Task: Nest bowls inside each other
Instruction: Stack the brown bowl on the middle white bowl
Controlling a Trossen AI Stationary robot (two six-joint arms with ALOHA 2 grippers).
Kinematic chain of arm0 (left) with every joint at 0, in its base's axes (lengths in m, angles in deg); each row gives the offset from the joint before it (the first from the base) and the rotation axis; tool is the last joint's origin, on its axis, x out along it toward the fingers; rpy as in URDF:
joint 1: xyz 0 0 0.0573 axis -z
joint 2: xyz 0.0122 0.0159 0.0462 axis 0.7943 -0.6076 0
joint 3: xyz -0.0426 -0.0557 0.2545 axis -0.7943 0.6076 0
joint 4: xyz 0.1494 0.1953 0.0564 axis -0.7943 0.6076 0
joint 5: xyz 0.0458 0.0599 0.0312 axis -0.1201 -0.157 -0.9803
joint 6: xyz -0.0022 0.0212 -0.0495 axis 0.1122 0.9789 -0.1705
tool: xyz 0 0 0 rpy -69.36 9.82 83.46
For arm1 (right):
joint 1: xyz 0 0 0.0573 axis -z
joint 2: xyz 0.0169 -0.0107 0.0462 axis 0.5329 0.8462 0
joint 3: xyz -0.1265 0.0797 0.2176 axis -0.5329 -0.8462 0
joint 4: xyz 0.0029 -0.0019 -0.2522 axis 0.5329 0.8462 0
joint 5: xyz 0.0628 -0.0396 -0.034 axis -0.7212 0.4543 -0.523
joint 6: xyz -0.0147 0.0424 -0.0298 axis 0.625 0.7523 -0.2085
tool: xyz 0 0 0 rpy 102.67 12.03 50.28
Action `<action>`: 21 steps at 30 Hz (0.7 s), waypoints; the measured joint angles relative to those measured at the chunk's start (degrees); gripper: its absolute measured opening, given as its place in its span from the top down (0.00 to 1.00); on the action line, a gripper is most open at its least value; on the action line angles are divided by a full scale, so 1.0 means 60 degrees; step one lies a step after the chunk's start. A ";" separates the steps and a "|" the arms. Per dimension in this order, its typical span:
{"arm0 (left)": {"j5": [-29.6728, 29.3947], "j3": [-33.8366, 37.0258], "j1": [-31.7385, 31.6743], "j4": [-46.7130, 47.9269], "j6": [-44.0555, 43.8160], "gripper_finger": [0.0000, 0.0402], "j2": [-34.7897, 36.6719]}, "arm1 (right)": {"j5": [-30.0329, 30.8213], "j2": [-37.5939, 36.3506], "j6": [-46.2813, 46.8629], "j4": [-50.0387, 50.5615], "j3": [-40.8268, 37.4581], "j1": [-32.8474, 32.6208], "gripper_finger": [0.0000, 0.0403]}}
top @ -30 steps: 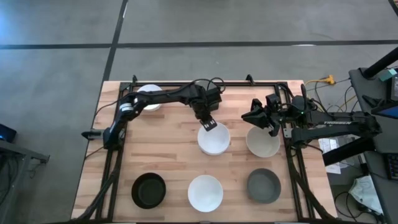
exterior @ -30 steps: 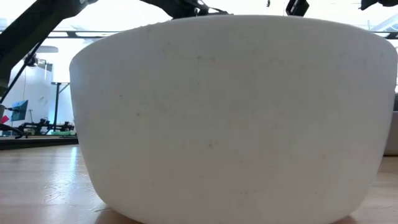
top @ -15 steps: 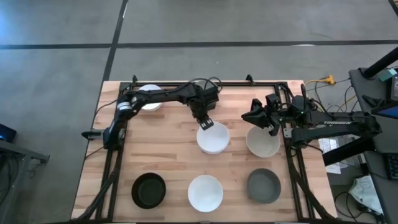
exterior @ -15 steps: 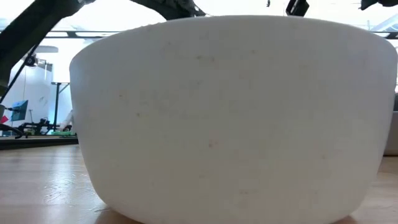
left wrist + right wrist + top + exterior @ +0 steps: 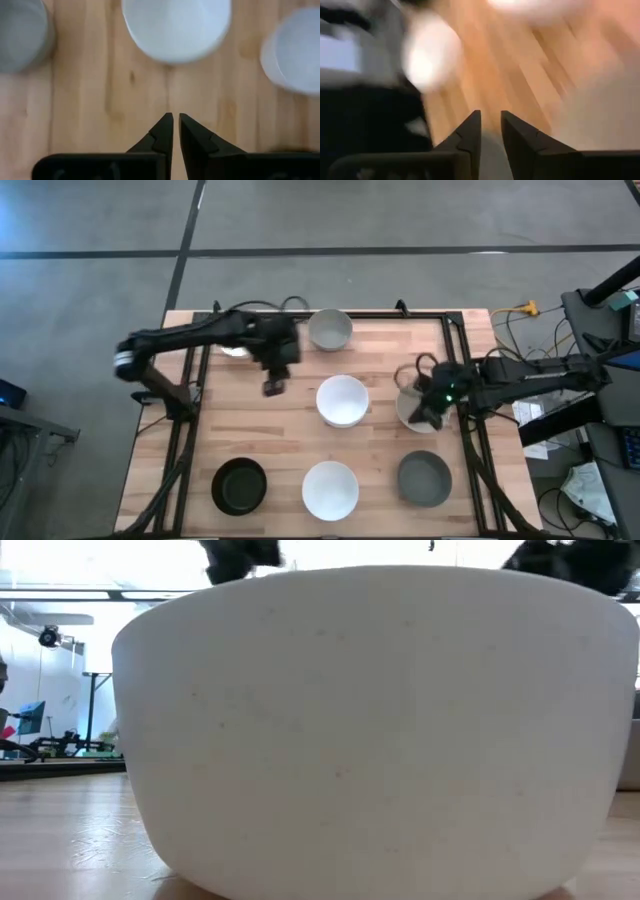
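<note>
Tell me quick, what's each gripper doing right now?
Left gripper: nearly closed, holding nothing, over bare table.
Right gripper: narrow gap, nothing visibly held, at a white bowl.

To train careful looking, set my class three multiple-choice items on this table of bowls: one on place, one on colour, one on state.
1. In the high view, the black bowl sits: A top right; B bottom left; C centre.
2. The centre bowl is: A white; B black; C red.
3. The left gripper: A grips a bowl; B holds nothing; C rests in the black bowl.

Key: B, it lies at the bottom left; A, it shows plain white; B, it hangs over bare wood, fingers together.
</note>
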 joint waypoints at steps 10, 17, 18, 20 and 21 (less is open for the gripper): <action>0.0039 0.4539 0.0497 -0.2850 -0.2152 0.96 0.4366 | 0.1923 0.0330 0.0268 0.0850 0.0165 -0.1232 0.58; 0.0580 0.6236 0.0513 -0.4776 -0.3020 0.96 0.5854 | 0.2363 0.1730 0.0075 0.1022 0.0040 -0.1266 0.44; 0.0637 0.6340 0.0513 -0.4861 -0.3046 0.96 0.5956 | 0.2373 0.2021 0.0043 0.0996 0.0040 -0.1270 0.43; 0.0764 0.6457 0.0513 -0.4801 -0.3043 0.96 0.6094 | 0.2366 0.2619 0.0008 0.0895 0.0040 -0.1273 0.44; 0.0807 0.6484 0.0513 -0.4776 -0.3037 0.96 0.6132 | 0.2353 0.2928 0.0006 0.0850 0.0040 -0.1287 0.44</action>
